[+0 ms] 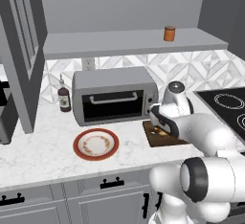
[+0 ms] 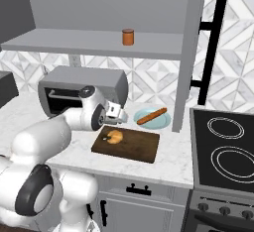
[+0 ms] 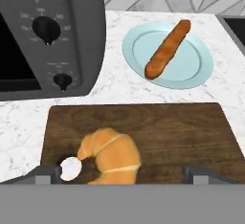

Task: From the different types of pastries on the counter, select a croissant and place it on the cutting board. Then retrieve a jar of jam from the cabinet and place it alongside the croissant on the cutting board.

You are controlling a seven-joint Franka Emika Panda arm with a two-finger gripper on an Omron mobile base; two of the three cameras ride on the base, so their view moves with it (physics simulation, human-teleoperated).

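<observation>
The golden curled croissant (image 3: 111,155) lies on the dark wooden cutting board (image 3: 182,132), beside the board's small hole. My gripper (image 3: 122,175) hangs just above it, open, its fingertips (image 3: 45,174) standing wide on either side with nothing held. In the right base view the gripper (image 2: 116,118) hovers over the croissant (image 2: 114,137) at the left end of the cutting board (image 2: 139,146). The orange jar of jam (image 2: 128,36) stands upright on the grey cabinet shelf (image 2: 74,45), far above the hand. A long stick pastry (image 3: 167,50) rests on a pale blue plate (image 3: 191,65) behind the board.
The silver toaster oven (image 1: 115,95) stands directly behind and left of the board. A red-rimmed plate (image 1: 95,144) sits on the counter to the left, with a dark bottle (image 1: 63,98) further back. The black stove top (image 2: 225,146) lies to the right.
</observation>
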